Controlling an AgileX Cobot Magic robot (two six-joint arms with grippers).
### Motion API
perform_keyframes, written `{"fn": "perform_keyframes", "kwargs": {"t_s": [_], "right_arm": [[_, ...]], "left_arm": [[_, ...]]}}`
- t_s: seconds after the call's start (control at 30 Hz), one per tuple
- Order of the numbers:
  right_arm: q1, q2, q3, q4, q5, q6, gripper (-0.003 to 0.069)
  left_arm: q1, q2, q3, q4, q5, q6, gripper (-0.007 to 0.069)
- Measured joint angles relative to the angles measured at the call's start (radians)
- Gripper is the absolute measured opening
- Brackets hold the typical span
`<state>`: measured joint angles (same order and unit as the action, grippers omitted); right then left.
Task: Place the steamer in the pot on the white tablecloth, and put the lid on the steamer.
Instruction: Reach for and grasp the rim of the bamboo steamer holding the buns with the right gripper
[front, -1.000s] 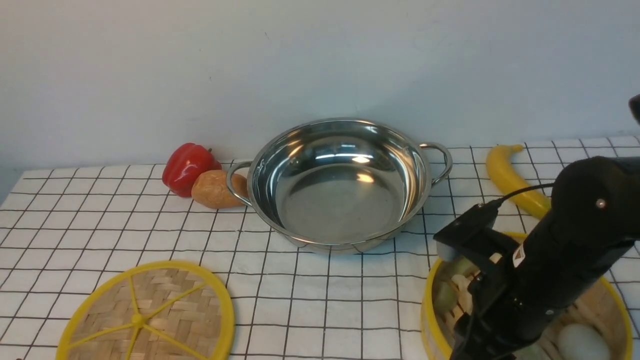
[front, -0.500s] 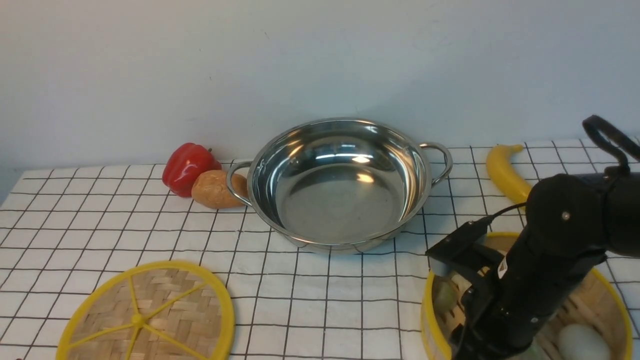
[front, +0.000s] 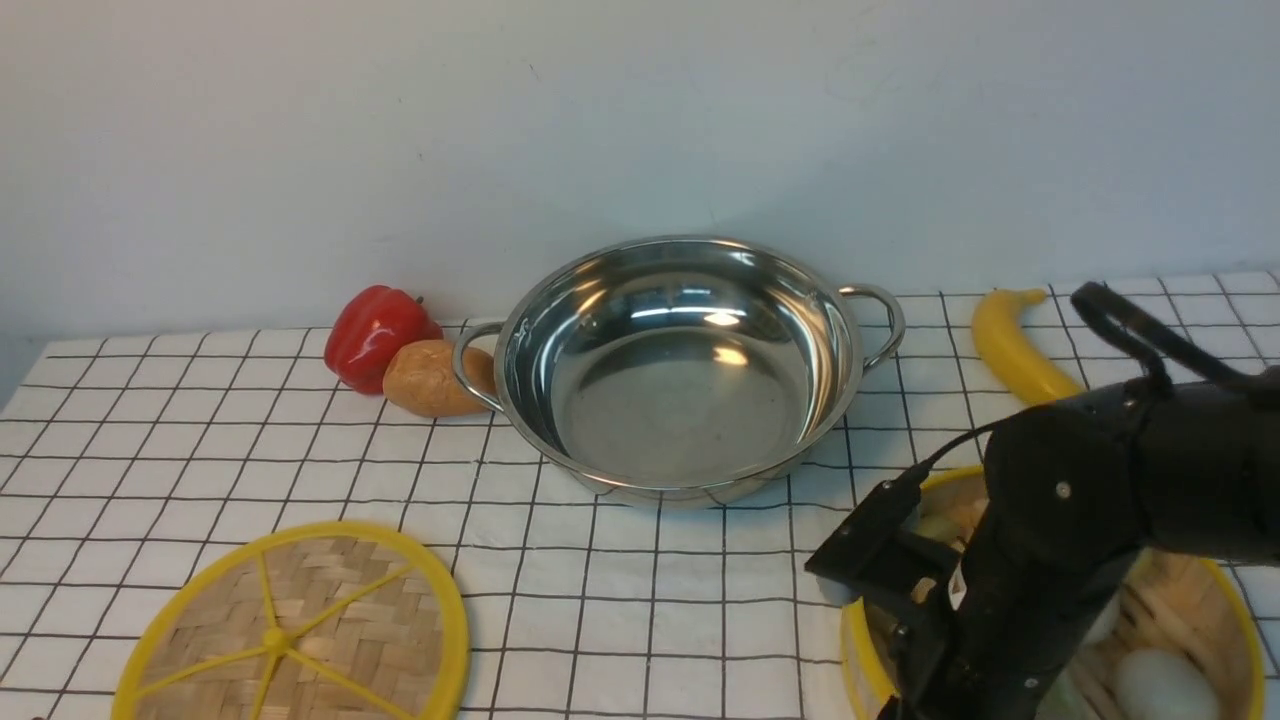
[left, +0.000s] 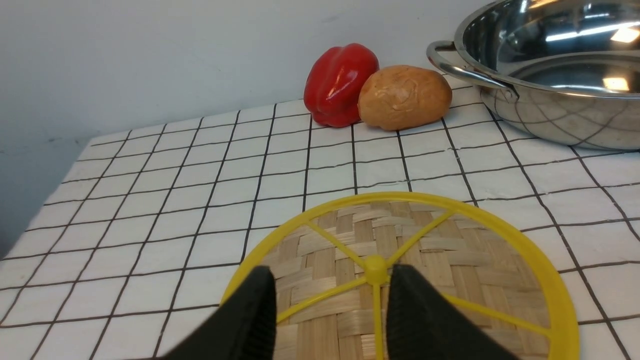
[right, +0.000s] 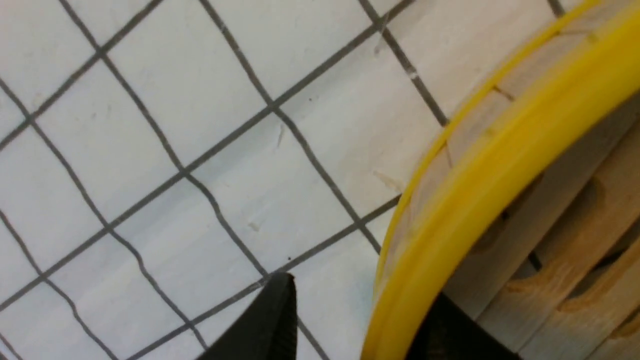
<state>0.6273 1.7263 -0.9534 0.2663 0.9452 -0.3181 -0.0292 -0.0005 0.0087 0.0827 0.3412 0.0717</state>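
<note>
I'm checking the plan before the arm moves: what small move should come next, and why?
Probably ease the right gripper a little lower, then close it on the steamer's rim: its open jaws appear to straddle that rim, one outside and one inside, and the pot is empty, ready for the steamer.

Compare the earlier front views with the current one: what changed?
The right claw and its arm shifted leftward over the bamboo steamer; no grip or release shows. The steamer, woven lid, steel pot, bell pepper, potato and banana stayed put.
</note>
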Motion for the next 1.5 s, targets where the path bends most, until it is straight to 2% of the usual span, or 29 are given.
{"fn": "perform_keyframes", "kwargs": {"t_s": [0.27,0.63,1.0,1.2,1.5], "right_arm": [[0.009,0.0,0.0,-0.064,-0.002,0.063,0.0283],[0.009,-0.002,-0.047,-0.069,0.039,0.072,0.0129],[0.009,-0.002,-0.115,-0.102,0.133,0.082,0.0107],[0.009,-0.002,-0.115,-0.178,0.176,0.121,0.0069],[0.009,-0.002,-0.116,-0.201,0.183,0.124,0.007]], "left_arm": [[0.0,0.0,0.0,0.0,0.0,0.0,0.0295],[0.0,0.0,0.0,0.0,0.0,0.0,0.0295],[0.0,0.0,0.0,0.0,0.0,0.0,0.0295],[0.0,0.0,0.0,0.0,0.0,0.0,0.0295],[0.0,0.0,0.0,0.0,0.0,0.0,0.0295]]}}
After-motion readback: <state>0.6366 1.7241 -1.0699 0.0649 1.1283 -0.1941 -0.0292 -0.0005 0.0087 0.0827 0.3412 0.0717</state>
